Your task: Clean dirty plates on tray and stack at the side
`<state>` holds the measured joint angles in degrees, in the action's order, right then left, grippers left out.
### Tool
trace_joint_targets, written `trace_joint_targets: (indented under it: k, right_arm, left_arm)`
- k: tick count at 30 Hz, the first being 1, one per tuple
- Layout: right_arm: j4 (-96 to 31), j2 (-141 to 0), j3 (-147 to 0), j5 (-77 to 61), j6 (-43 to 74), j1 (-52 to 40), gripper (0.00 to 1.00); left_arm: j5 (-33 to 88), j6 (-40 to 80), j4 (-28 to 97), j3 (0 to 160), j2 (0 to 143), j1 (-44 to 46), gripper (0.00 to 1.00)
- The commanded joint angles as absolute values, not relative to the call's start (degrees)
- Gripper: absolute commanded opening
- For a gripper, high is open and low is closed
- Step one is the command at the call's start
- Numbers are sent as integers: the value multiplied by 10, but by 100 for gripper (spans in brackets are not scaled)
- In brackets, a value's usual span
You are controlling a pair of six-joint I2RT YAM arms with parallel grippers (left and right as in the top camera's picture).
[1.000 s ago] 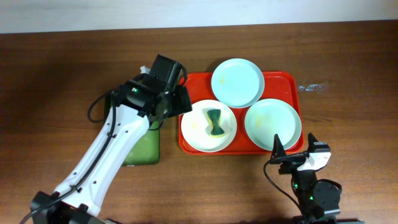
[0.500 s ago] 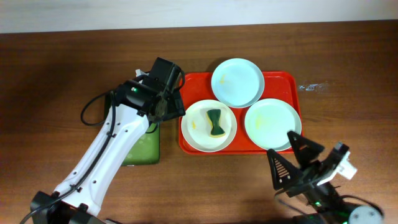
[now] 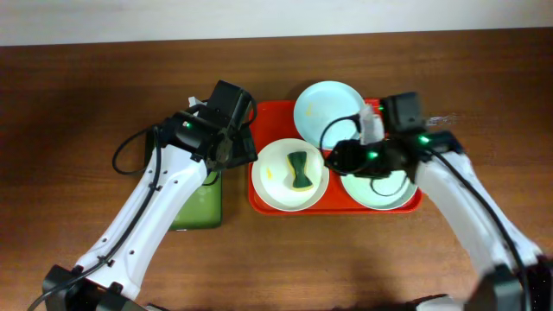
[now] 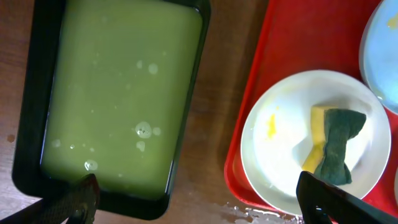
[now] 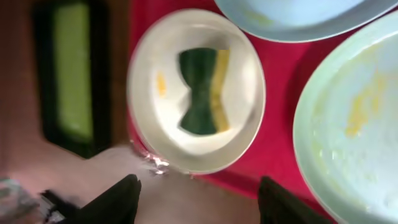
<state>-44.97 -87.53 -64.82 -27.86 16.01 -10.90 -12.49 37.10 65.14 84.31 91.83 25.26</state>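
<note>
Surface: brown wood table (image 3: 78, 104); a pale wall strip runs along the 12 o'clock edge of the overhead view.
Red tray (image 3: 270, 119): flat on the table, centre-right in the overhead view. It has rounded corners and a raised rim all round.
Plate positions: all three lie inside the red tray, none stacked. Back plate (image 3: 311, 108) is at the tray's 12 o'clock, sponge plate (image 3: 272, 177) at 8 o'clock, right plate (image 3: 380, 194) at 4 o'clock.
Edges: the sponge plate's rim sits just beside the tray's 9 and 6 o'clock rims, with wet glints on the rim there. The back plate reaches past the 12 o'clock rim. Red shows between the plates.
Open room: broad bare wood at 3 and 6 o'clock of the tray. A narrow wood strip separates it from the green tray (image 4: 38, 81).
Green tray: dark-rimmed, holds pale green bubbly liquid, at 8 o'clock of the red tray.
Plate look: glossy. The back plate is pale mint-blue, the right plate is mint with yellow smearing, and the sponge plate is white with a yellow dab.
Sponge (image 4: 336, 149): green and yellow, pinched at the middle, lying on the sponge plate.
Left gripper (image 4: 199, 202): fingers spread wide with nothing between them, above the red tray's 9 o'clock rim.
Right gripper (image 5: 202, 199): fingers part open and holding nothing, above the tray between the sponge plate and the right plate. Its wrist view is blurred.
</note>
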Motion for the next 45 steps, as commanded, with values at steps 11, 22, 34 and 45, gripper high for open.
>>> trace_joint_targets:
  k: [11,22,34,45]
  right_arm:
    - [-341,-1033,-651,-233,94,-128,75]
    - [-315,-1035,-630,-128,63,-199,61]
    - [-305,-1082,-630,-109,65,-202,31]
    - [-308,-1082,-630,-114,86,-202,12]
  left_arm:
    - [-107,364,652,844,922,250,99]
    - [-87,364,649,844,939,250,99]
    - [29,253,653,844,1004,250,89]
    - [75,226,658,795,1004,288,59]
